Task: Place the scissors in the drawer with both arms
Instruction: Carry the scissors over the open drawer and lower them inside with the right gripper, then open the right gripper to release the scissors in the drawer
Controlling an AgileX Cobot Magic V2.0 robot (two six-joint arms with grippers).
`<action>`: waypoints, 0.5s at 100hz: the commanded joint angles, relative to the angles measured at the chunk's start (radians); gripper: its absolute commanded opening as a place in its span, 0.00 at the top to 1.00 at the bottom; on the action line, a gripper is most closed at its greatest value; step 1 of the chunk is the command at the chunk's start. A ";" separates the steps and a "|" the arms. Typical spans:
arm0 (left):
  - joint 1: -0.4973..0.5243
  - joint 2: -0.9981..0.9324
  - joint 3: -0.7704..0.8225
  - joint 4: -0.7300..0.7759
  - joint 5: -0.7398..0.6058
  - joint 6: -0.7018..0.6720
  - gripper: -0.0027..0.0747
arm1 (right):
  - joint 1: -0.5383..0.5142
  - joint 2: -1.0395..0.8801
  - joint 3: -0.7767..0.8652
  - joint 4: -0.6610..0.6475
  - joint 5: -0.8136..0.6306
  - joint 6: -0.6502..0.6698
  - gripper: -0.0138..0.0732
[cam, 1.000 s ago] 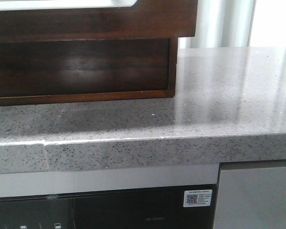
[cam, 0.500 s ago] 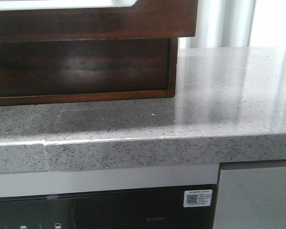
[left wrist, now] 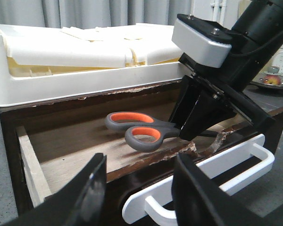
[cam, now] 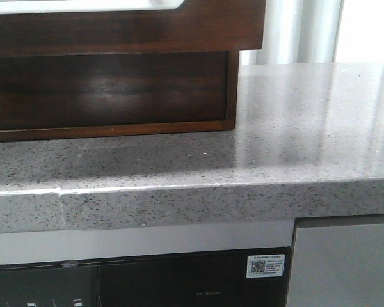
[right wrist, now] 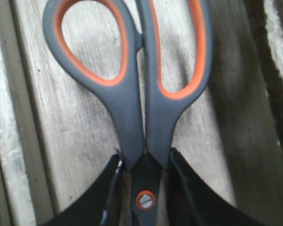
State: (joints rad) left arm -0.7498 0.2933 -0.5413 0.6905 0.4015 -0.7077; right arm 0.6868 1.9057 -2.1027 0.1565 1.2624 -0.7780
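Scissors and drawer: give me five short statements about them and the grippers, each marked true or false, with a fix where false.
1. The drawer is pulled open. True.
2. The scissors are inside the drawer, handles over its wooden floor. True.
3. The left gripper holds the scissors. False: its fingers are spread apart with nothing between them; the right gripper grips the scissors.
4. The right gripper clamps the scissors by an orange loop. False: its fingers close at the pivot screw, below the loops.
5. The drawer's handle is dark wood. False: it is a white bar handle.
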 commanded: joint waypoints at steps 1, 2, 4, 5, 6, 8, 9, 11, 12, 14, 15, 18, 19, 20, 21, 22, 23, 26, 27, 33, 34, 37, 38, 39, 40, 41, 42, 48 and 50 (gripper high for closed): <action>-0.008 0.009 -0.034 0.012 -0.065 0.000 0.59 | -0.004 -0.040 -0.030 0.004 -0.050 -0.013 0.60; -0.008 0.009 -0.034 0.012 -0.065 0.000 0.59 | -0.004 -0.040 -0.030 0.004 -0.050 -0.013 0.59; -0.008 0.009 -0.034 0.012 -0.065 0.000 0.59 | -0.004 -0.040 -0.030 0.004 -0.052 -0.013 0.58; -0.008 0.009 -0.034 0.012 -0.065 0.000 0.59 | -0.004 -0.040 -0.030 0.004 -0.052 -0.013 0.57; -0.008 0.009 -0.034 0.012 -0.065 0.000 0.59 | -0.004 -0.040 -0.030 0.004 -0.054 -0.013 0.57; -0.008 0.009 -0.034 0.012 -0.065 0.000 0.59 | -0.004 -0.040 -0.030 0.004 -0.054 -0.013 0.57; -0.008 0.009 -0.034 0.012 -0.065 0.000 0.59 | -0.004 -0.040 -0.030 0.004 -0.056 -0.013 0.57; -0.008 0.009 -0.034 0.012 -0.065 0.000 0.59 | -0.004 -0.040 -0.030 0.004 -0.058 -0.013 0.57; -0.008 0.009 -0.034 0.012 -0.065 0.000 0.59 | -0.004 -0.040 -0.030 0.004 -0.058 -0.013 0.57; -0.008 0.009 -0.034 0.012 -0.065 0.000 0.59 | -0.004 -0.040 -0.030 0.004 -0.061 -0.013 0.57; -0.008 0.009 -0.034 0.012 -0.065 0.000 0.59 | -0.004 -0.040 -0.030 0.004 -0.061 -0.013 0.57; -0.008 0.009 -0.034 0.012 -0.065 0.000 0.59 | -0.004 -0.040 -0.030 0.004 -0.061 -0.013 0.57; -0.008 0.009 -0.034 0.012 -0.065 0.000 0.59 | -0.004 -0.040 -0.030 0.004 -0.061 -0.013 0.57; -0.008 0.009 -0.034 0.012 -0.065 0.000 0.59 | -0.004 -0.040 -0.030 0.004 -0.061 -0.013 0.57; -0.008 0.009 -0.034 0.012 -0.065 0.000 0.59 | -0.004 -0.040 -0.030 0.004 -0.061 -0.013 0.57; -0.008 0.009 -0.034 0.012 -0.065 0.000 0.59 | -0.004 -0.040 -0.030 0.004 -0.061 -0.013 0.57; -0.008 0.009 -0.034 0.012 -0.065 0.000 0.59 | -0.004 -0.040 -0.030 0.004 -0.061 -0.013 0.57; -0.008 0.009 -0.034 0.012 -0.065 0.000 0.59 | -0.004 -0.040 -0.030 0.004 -0.061 -0.013 0.57; -0.008 0.009 -0.034 0.012 -0.065 0.000 0.59 | -0.004 -0.040 -0.030 0.004 -0.061 -0.013 0.57; -0.008 0.009 -0.034 0.012 -0.065 0.000 0.59 | -0.004 -0.043 -0.030 0.004 -0.059 -0.013 0.57; -0.008 0.009 -0.034 0.012 -0.065 0.000 0.59 | -0.004 -0.045 -0.030 0.004 -0.059 -0.013 0.57; -0.008 0.009 -0.034 0.012 -0.065 0.000 0.59 | -0.004 -0.050 -0.030 0.004 -0.059 -0.006 0.57; -0.008 0.009 -0.034 0.012 -0.065 0.000 0.59 | -0.004 -0.050 -0.030 0.004 -0.059 -0.003 0.57; -0.008 0.009 -0.034 0.012 -0.065 0.000 0.59 | -0.004 -0.052 -0.032 0.004 -0.059 -0.001 0.57; -0.008 0.009 -0.034 0.012 -0.065 0.000 0.59 | -0.004 -0.055 -0.032 0.004 -0.059 0.005 0.57; -0.008 0.009 -0.034 0.012 -0.065 0.000 0.59 | -0.004 -0.059 -0.034 0.004 -0.059 0.007 0.57; -0.008 0.009 -0.034 0.012 -0.065 0.000 0.59 | -0.004 -0.060 -0.034 0.004 -0.059 0.013 0.57; -0.008 0.009 -0.034 0.012 -0.065 0.000 0.59 | -0.004 -0.082 -0.034 0.004 -0.067 0.026 0.63; -0.008 0.009 -0.034 0.012 -0.065 0.000 0.59 | -0.004 -0.090 -0.034 0.004 -0.069 0.028 0.65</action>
State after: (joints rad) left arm -0.7498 0.2933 -0.5413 0.6905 0.4015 -0.7077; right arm 0.6868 1.9055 -2.1027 0.1565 1.2496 -0.7639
